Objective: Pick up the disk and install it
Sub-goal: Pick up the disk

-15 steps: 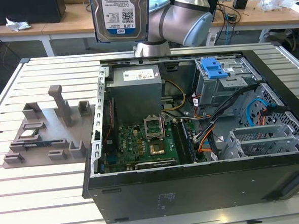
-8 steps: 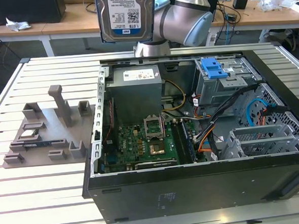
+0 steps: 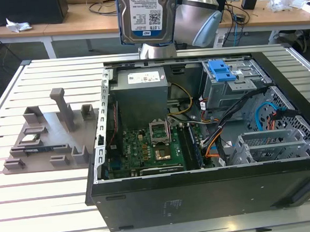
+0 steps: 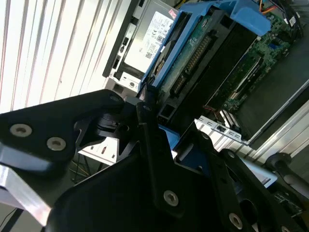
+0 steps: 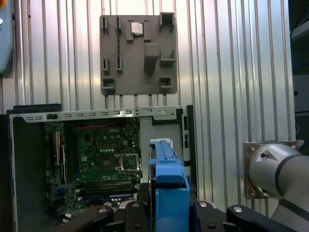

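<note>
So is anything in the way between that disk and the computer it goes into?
Nothing visible. The gripper holds the disk in the air above the open computer case, with only empty space between them.

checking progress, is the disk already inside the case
No, the disk hangs in the air above the open case, not inside it.

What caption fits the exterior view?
The hard disk hangs upright above the open computer case, grey fixture plate alongside.
</note>
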You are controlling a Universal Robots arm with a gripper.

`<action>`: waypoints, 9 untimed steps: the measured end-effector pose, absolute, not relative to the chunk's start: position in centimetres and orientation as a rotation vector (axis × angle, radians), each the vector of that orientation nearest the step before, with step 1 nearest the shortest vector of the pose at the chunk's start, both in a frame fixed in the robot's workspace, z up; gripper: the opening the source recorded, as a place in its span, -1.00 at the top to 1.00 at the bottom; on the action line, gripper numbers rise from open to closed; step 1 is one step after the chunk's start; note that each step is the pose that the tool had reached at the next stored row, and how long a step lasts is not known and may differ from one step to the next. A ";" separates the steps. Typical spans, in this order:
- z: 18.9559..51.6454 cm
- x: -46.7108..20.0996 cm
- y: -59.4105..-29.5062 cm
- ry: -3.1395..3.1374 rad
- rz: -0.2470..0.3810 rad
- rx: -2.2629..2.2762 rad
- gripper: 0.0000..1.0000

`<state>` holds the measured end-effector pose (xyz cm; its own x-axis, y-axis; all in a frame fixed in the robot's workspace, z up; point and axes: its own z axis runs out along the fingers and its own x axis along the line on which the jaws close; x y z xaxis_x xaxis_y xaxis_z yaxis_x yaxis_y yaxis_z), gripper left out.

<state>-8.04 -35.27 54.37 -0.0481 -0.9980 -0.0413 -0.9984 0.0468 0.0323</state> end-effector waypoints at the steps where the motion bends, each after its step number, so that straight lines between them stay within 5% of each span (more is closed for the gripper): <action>1: 54.3 -7.8 -35.3 2.267 0.082 -2.162 0.26; 9: 54.1 -6.0 -35.3 2.268 0.082 -2.162 0.26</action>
<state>-5.95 -35.27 54.13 -0.0482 -0.9980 -0.0413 -0.9984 0.0468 0.0327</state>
